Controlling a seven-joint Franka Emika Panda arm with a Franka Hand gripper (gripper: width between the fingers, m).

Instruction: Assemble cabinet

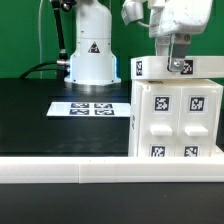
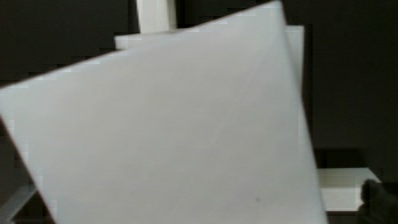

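The cabinet [image 1: 178,115] is a large white box with black-and-white tags, standing at the exterior view's right. A flat white tagged panel [image 1: 205,66] lies across its top. My gripper [image 1: 177,62] hangs straight down over this panel, its fingers wide apart on either side of the panel's front wall. In the wrist view a tilted white panel [image 2: 178,130] fills most of the picture and hides most of the jaws. One dark finger [image 2: 366,195] shows at the edge, apart from the panel's side. Nothing is seen clamped between the fingers.
The marker board [image 1: 88,108] lies on the black table at the exterior view's left of the cabinet. The arm's white base [image 1: 92,55] stands behind it. A long white rail [image 1: 80,170] runs along the front. A narrow white strip [image 2: 157,20] shows behind the panel.
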